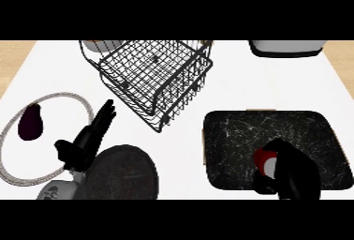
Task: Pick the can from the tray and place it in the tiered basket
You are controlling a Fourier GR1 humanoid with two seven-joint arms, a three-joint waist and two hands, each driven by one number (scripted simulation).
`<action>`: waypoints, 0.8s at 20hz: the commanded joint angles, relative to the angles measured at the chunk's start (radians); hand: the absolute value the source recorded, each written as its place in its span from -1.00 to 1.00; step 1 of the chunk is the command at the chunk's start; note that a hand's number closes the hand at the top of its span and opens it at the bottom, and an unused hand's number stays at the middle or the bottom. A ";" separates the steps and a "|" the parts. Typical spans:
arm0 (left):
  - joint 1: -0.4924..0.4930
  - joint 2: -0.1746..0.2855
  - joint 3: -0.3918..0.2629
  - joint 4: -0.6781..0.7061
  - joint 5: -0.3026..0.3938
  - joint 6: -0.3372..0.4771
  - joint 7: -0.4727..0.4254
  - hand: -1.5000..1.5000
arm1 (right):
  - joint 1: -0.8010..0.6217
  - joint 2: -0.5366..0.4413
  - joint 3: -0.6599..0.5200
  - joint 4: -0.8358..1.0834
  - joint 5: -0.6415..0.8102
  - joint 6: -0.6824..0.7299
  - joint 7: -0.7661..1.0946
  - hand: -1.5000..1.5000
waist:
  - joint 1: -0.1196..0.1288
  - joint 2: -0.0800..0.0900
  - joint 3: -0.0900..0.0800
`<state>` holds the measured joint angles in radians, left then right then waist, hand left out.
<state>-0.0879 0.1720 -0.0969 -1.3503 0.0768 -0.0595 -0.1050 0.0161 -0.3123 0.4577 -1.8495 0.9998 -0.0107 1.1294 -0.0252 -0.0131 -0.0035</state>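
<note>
Right hand (294, 168) is low over the black tray (235, 136), fingers and thumb curled round the can (265, 160). Only a red and white patch of the can shows at the hand's left side. The can is inside the tray, in its lower middle part; I can't tell if it is lifted or touching the tray floor. Left hand (86, 140) rests open, fingers straight, near the plate (48, 96) with the eggplant (31, 123).

Risks, as a judgement:
- The hand hides most of the can, so the hold could be off-centre, and the can may tip or slip on the lift.
- A low lift could clip the tray rim.
- The tiered basket (155, 75) stands well apart on the surface (276, 84), up and to the left, so the carry is long.
- The basket's wire edges could catch the can or the fingers on the way in.
- An early release could leave the can toppling on the wire floor.
</note>
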 commanded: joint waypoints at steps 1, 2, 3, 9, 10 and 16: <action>-0.016 0.003 0.010 -0.022 0.013 -0.001 0.034 0.00 | 0.054 0.140 0.079 -0.160 0.162 -0.114 0.187 1.00 | -0.004 0.000 0.002; 0.018 0.002 0.018 -0.011 0.022 -0.009 0.001 0.00 | 0.043 0.160 0.094 -0.231 0.190 -0.094 0.187 1.00 | -0.003 -0.002 0.001; 0.008 -0.022 -0.017 -0.004 -0.017 0.018 0.001 0.00 | 0.032 0.209 0.093 -0.241 0.193 -0.145 0.150 1.00 | -0.007 -0.001 0.002; -0.039 -0.009 -0.008 0.003 -0.009 -0.014 0.006 0.00 | -0.193 0.308 0.176 -0.325 0.448 0.041 0.226 1.00 | 0.026 0.010 0.001; -0.067 -0.067 -0.033 0.054 -0.043 0.037 -0.009 0.00 | -0.233 0.309 0.193 -0.332 0.434 0.059 0.259 1.00 | 0.022 0.012 0.001; -0.044 -0.011 -0.014 -0.007 -0.008 -0.026 0.030 0.00 | -0.508 0.311 0.100 -0.227 0.326 0.116 0.356 1.00 | 0.054 0.014 0.000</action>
<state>-0.1169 0.1576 -0.1090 -1.3517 0.0654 -0.0735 -0.0936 -0.3084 -0.0236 0.5999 -2.1239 1.3744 0.0288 1.2246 0.0111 -0.0029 -0.0029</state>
